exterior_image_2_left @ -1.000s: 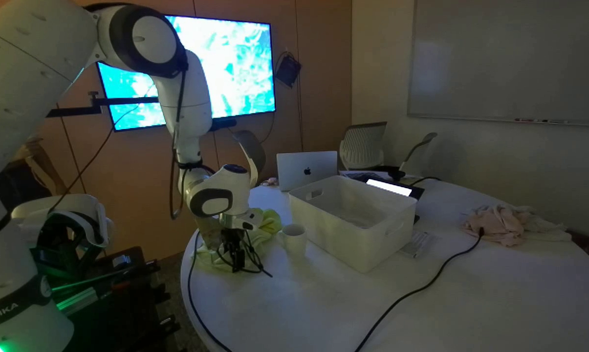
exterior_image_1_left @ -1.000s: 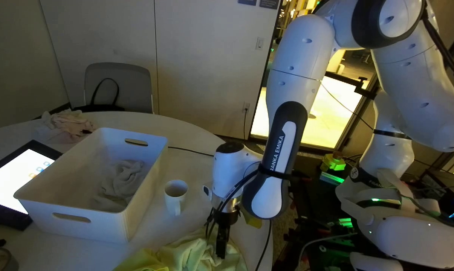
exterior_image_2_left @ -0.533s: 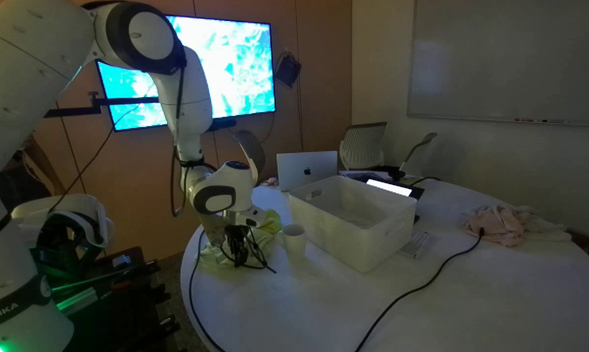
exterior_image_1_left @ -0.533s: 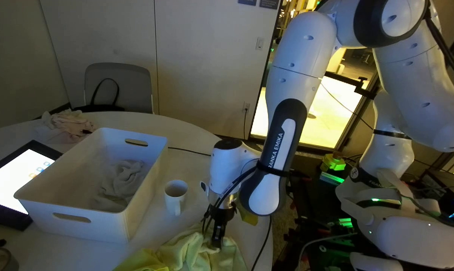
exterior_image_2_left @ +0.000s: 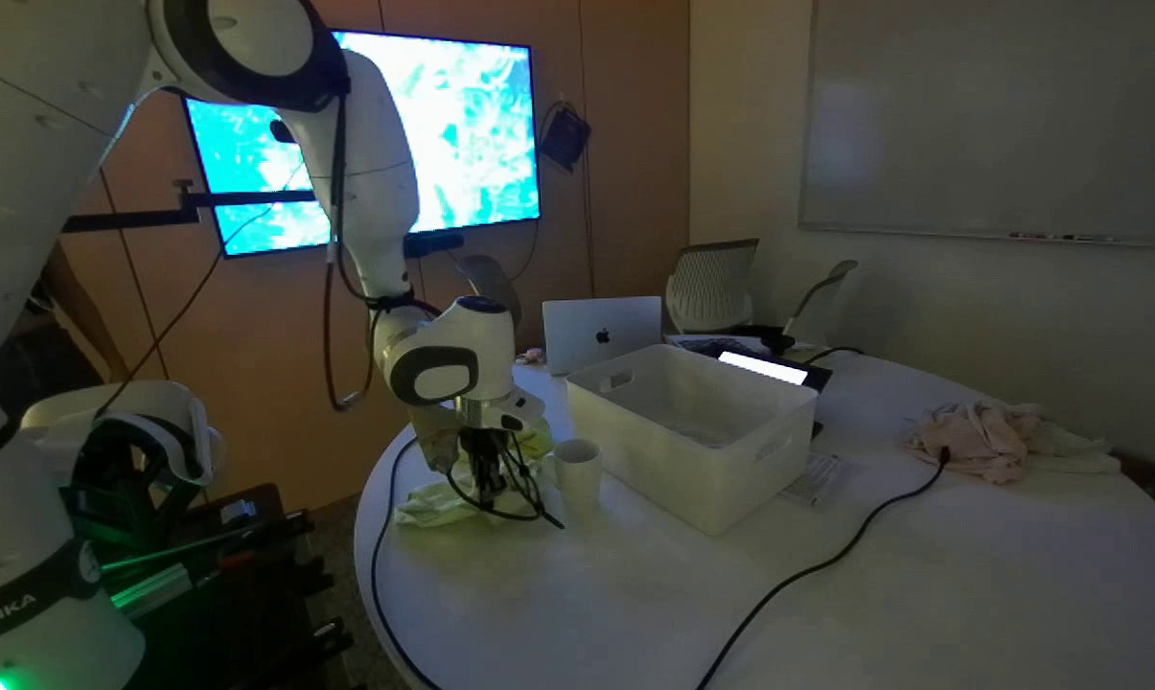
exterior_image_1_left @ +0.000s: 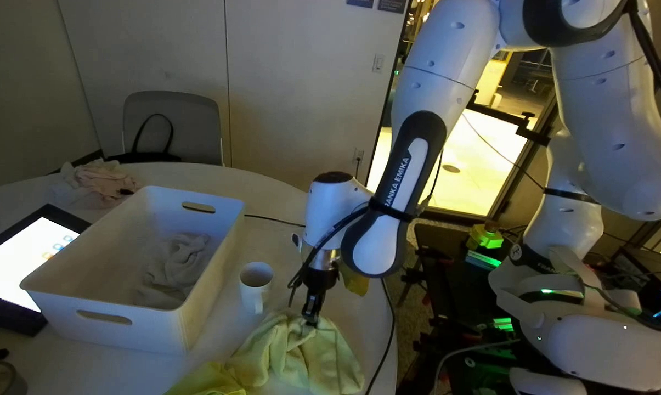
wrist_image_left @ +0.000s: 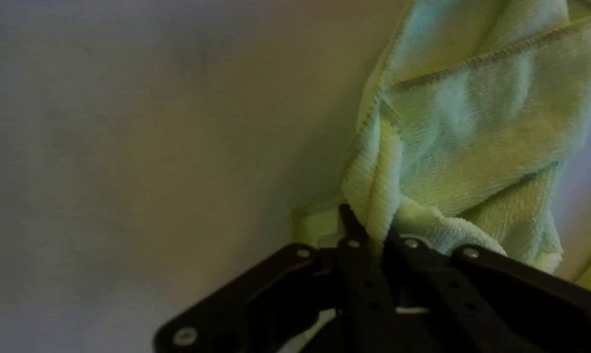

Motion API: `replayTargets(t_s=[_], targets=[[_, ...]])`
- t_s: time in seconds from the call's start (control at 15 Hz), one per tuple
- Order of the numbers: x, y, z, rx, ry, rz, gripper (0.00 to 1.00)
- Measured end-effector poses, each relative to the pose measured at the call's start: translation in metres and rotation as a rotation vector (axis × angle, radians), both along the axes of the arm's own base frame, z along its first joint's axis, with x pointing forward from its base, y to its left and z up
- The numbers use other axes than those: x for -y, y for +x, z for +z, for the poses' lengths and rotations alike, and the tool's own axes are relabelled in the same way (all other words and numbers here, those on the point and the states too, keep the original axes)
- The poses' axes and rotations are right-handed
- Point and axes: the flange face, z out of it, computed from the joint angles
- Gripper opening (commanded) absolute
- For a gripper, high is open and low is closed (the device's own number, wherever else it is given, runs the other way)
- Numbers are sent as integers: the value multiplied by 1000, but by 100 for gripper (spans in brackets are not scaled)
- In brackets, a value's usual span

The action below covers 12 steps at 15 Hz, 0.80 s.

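Observation:
A pale yellow-green cloth [wrist_image_left: 476, 142] lies crumpled on the white table, with one fold pulled up. My gripper [wrist_image_left: 369, 224] is shut on that fold, which passes between its two black fingers in the wrist view. In an exterior view the gripper [exterior_image_1_left: 311, 317] points down at the raised top of the cloth [exterior_image_1_left: 292, 354], whose lower part still rests on the table. A stronger yellow piece of fabric [exterior_image_1_left: 209, 379] lies beside it at the frame's lower edge. Seen in an exterior view, cables hang around the gripper [exterior_image_2_left: 489, 494] and partly hide the cloth [exterior_image_2_left: 433, 506].
A white mug [exterior_image_1_left: 255, 291] stands close by, between the gripper and a large white bin [exterior_image_1_left: 116, 332]. Inside the bin lies a greyish cloth [exterior_image_1_left: 179, 263]. Also on the table are a lit screen [exterior_image_1_left: 26, 263], a laptop [exterior_image_2_left: 603, 335], a pinkish cloth heap [exterior_image_2_left: 980, 443] and a black cable [exterior_image_2_left: 826, 570].
The gripper has closed on the cloth and risen, drawing a fold of it upward. The arm has lifted and shifted slightly toward the mug. Mug and bin stay put.

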Motion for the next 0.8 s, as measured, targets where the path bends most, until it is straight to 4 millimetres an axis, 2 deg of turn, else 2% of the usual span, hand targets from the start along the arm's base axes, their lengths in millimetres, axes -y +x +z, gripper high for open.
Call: replayTargets(t_s=[0.33, 0.8], targets=[[36, 7, 66, 58, -7, -34, 10], [62, 8, 182, 88, -24, -44, 10]])
